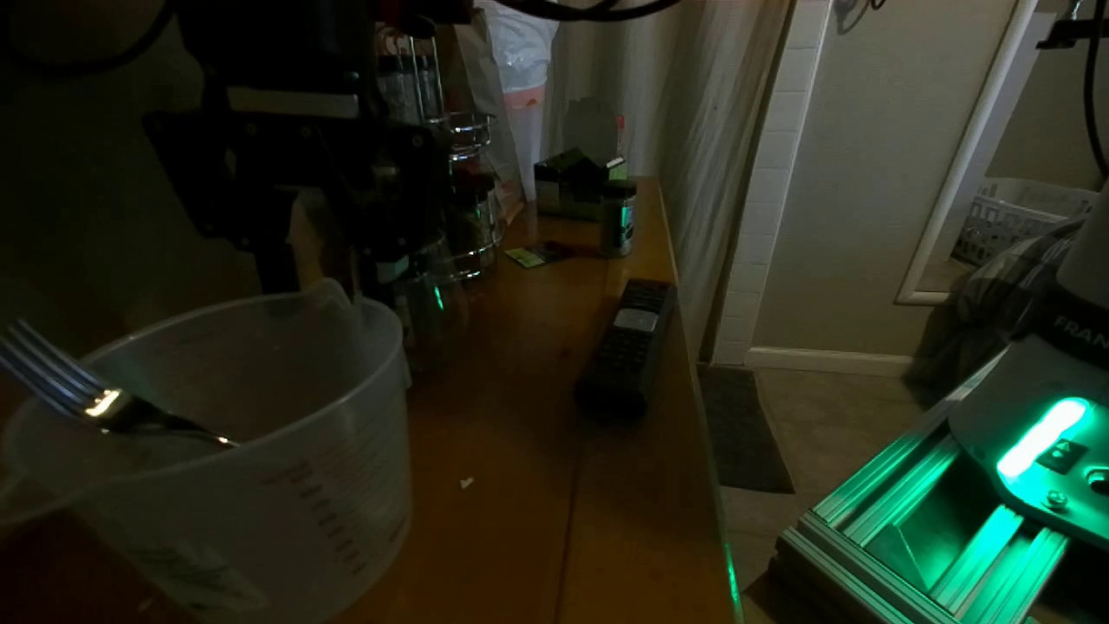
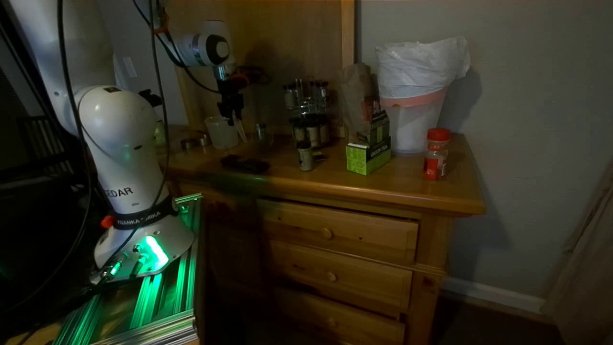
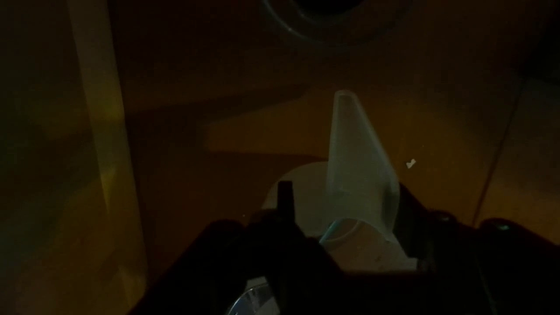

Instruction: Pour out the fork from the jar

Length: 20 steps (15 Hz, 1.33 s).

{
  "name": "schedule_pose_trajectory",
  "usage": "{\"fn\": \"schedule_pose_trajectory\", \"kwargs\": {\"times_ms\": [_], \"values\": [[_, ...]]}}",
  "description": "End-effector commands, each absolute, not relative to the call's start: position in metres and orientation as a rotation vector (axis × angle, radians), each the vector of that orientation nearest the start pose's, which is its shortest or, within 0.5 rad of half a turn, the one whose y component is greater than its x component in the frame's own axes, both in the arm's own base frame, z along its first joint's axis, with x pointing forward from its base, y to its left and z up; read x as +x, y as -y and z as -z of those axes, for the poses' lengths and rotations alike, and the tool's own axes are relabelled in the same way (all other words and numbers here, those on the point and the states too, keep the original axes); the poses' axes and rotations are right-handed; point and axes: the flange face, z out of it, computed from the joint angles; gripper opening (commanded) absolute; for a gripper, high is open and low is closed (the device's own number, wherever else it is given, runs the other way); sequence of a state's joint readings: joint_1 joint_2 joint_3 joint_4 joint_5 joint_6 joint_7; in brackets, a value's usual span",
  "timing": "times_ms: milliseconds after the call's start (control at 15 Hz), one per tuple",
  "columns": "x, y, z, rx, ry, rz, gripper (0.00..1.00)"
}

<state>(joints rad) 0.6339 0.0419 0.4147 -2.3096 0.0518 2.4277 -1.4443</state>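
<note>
The jar [image 1: 295, 503], a translucent whitish pitcher with faint graduation marks, stands upright on the wooden dresser top. It also shows in an exterior view [image 2: 221, 133]. The silver fork [image 1: 104, 409] leans in it, tines sticking up over the rim; it is not clearly made out in the other views. My gripper [image 1: 327, 276], also in an exterior view [image 2: 232, 118], points down at the jar's far rim. In the wrist view its fingers [image 3: 343, 210] are apart on either side of the jar's whitish handle [image 3: 361, 170], the right finger close against it, a gap at the left.
A dark glass vessel [image 1: 429, 308] stands just beyond the jar. A remote [image 1: 628, 347] lies near the dresser edge. A spice rack [image 2: 309, 115], a spice jar [image 2: 305, 155], a green tea box [image 2: 368, 153], a lined bin [image 2: 412, 120] and a red-capped jar [image 2: 436, 155] stand along the dresser.
</note>
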Motion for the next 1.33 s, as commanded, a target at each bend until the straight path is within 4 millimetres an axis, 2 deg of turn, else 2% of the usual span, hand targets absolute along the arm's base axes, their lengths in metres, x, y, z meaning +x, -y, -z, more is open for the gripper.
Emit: {"fn": "schedule_pose_trajectory", "kwargs": {"times_ms": [0,133,200,533,800,1067,1267], "values": [[0.267,-0.459,-0.335,1.038,-2.982,-0.129,0.27],[0.266,-0.455,-0.341,1.03,-2.984,-0.116,0.12],[0.265,-0.453,-0.345,1.033,-2.981,-0.117,0.1],[0.253,-0.447,-0.369,1.096,-3.021,-0.107,0.1],[0.251,-0.438,-0.395,1.27,-3.025,-0.191,0.1],[0.244,-0.418,-0.427,1.417,-2.924,-0.281,0.1],[0.23,-0.396,-0.461,1.536,-2.801,-0.378,0.1]]}}
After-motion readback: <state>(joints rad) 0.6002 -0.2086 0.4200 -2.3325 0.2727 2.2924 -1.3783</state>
